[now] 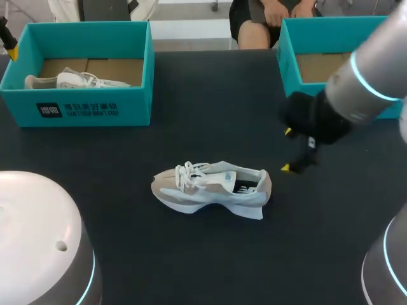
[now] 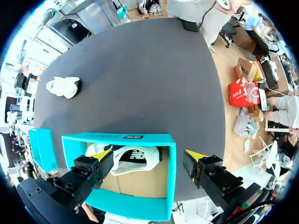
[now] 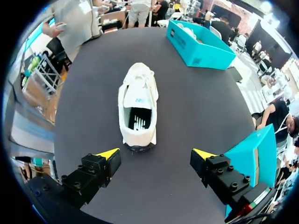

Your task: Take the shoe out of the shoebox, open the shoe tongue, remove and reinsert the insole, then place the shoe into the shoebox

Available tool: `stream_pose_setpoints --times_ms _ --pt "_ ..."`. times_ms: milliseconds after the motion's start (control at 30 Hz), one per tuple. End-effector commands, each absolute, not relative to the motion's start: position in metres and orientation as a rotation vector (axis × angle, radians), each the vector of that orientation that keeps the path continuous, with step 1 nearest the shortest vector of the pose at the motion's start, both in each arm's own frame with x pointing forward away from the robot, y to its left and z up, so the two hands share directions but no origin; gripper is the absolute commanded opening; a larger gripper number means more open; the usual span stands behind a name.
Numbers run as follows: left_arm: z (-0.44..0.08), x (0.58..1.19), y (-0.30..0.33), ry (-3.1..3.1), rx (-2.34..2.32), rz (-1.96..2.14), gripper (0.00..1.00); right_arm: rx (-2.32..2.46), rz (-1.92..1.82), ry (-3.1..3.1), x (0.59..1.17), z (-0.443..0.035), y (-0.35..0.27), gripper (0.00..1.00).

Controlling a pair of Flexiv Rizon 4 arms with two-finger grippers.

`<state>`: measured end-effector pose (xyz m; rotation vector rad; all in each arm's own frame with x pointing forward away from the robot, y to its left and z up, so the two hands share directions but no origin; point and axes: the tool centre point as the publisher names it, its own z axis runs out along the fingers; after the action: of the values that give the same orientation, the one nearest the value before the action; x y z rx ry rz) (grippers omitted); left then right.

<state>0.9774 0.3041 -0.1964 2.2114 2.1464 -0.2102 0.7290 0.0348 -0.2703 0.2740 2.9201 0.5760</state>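
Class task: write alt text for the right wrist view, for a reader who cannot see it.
A white and beige shoe lies on the dark table, heel toward the right gripper, whose open fingers sit short of it. One teal shoebox stands beyond the shoe, a second box beside the gripper.

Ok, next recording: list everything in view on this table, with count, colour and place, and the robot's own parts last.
loose shoe: 1, white and beige, on its sole in the middle of the table.
boxed shoe: 1, white, lying inside the left shoebox.
left shoebox: 1, teal, open, at the table's far left.
right shoebox: 1, teal, open, at the table's far right; only its cardboard floor shows.
table: 1, black, under everything.
left hand: 1, black with yellow tips, open, above the left shoebox.
right hand: 1, black with yellow tips, open, just behind the loose shoe's heel, not touching it.
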Motion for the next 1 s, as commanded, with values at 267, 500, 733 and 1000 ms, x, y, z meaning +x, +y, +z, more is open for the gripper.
stream_pose_setpoints --times_ms 267,500,733,1000 --pt "-0.196 0.976 0.304 2.147 2.212 -0.205 1.0 -0.091 1.85 2.434 0.736 -0.304 0.008 1.0" --pt "-0.196 0.976 0.304 2.147 2.212 -0.205 1.0 -0.039 1.893 2.346 0.738 -0.322 0.001 1.0" --pt "-0.196 0.976 0.304 2.147 2.212 -0.205 1.0 -0.102 1.896 2.409 0.737 -0.339 -0.001 1.0" --pt "-0.196 0.976 0.304 2.147 2.212 -0.205 1.0 -0.083 1.826 2.464 0.732 -0.355 -0.009 1.0"
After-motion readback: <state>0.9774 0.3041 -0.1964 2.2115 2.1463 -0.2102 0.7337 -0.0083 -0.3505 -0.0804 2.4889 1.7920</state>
